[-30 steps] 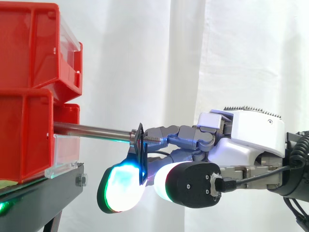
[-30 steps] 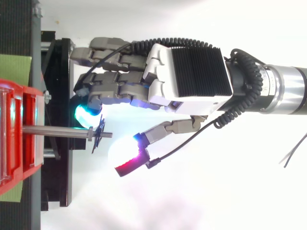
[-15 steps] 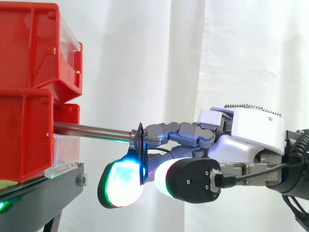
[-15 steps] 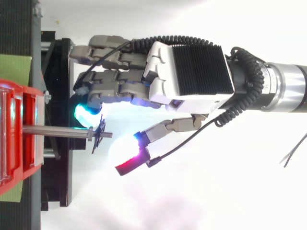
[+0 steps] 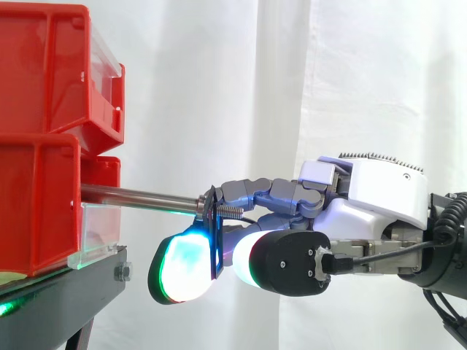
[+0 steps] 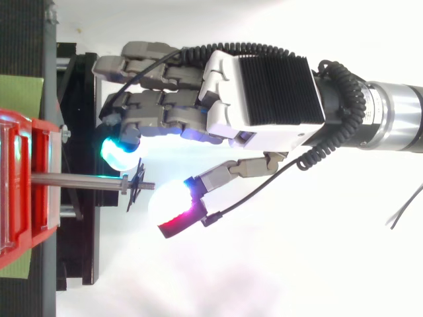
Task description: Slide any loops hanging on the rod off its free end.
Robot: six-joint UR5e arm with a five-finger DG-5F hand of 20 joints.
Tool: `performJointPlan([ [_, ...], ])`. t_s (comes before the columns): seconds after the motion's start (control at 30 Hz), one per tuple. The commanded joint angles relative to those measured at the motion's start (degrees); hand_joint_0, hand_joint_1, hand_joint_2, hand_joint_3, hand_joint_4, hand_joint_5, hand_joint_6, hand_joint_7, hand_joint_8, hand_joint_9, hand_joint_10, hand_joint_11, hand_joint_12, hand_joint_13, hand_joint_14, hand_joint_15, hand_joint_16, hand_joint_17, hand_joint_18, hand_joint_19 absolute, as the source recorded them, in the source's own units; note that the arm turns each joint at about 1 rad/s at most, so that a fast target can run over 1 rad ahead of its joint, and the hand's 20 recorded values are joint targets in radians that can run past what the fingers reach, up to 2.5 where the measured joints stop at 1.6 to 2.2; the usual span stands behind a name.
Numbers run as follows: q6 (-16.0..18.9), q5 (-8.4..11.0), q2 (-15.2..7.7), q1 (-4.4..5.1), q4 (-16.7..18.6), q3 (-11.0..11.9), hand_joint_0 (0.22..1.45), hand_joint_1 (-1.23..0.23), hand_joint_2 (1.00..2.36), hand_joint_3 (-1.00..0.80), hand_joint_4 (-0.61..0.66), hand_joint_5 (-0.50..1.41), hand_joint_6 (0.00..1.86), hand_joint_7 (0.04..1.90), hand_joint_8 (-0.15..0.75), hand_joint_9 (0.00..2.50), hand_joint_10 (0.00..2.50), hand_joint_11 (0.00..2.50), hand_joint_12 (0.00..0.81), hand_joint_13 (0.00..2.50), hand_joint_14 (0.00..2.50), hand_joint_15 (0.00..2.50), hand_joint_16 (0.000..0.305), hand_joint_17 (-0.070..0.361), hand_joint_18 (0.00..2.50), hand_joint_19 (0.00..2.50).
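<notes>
The rod (image 5: 139,197) sticks out level from the lower of the stacked red bins (image 5: 36,204), which sit at the right edge of the black stand (image 5: 66,299). The loop (image 5: 214,240), a thin dark piece, hangs on the rod close to its free end, with the short threaded tip showing past it.

The side view shows how the loop hangs. It drops straight down from the rod, with one glowing fingertip pad on its bin side and the thumb (image 5: 248,262) pad on its free-end side, both below the rod.

The top view shows what the side view cannot. The cyan-lit pad lies off to one side of the rod, at the loop's far end. The white thumb pad lies on the other side of the rod, just past the loop and beside the rod's tip.

The hand (image 5: 379,200) reaches in from the right with its palm level with the rod. Its fingers (image 5: 182,266) are curled, and one pad and the thumb stand apart on opposite sides of the loop without pinching it. The other fingers are bent alongside, clear of the rod.
</notes>
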Motion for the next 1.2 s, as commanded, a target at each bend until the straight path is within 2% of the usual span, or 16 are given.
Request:
performJointPlan([
  [0.0, 0.05, -0.03, -0.06, -0.15, 0.05, 0.00, 0.54, -0.57, 1.01, -0.41, 0.29, -0.14, 0.50, 1.16, 0.345, 0.63, 0.00, 0.15, 0.364, 0.47, 0.00, 0.00, 0.048, 0.108, 0.33, 0.00],
  [0.23, 0.05, -0.11, 0.03, -0.24, 0.14, 0.09, 0.55, -0.62, 1.01, -0.42, 0.28, -0.14, 0.50, 1.26, 0.345, 0.63, 0.00, 0.15, 0.361, 0.48, 0.00, 0.00, 0.047, 0.107, 0.35, 0.00],
  [0.5, 0.05, -0.03, 0.03, -0.24, 0.14, 0.18, 0.55, -0.61, 1.01, -0.41, 0.26, -0.13, 0.50, 1.39, 0.346, 0.64, 0.01, 0.16, 0.360, 0.49, 0.00, 0.00, 0.047, 0.106, 0.37, 0.00],
  [1.17, -0.30, -0.47, -0.23, 0.02, -0.13, 1.67, 0.54, -0.57, 1.01, -0.41, 0.26, -0.13, 0.50, 1.37, 0.348, 0.65, 0.01, 0.17, 0.363, 0.49, 0.00, 0.00, 0.047, 0.106, 0.37, 0.02],
])
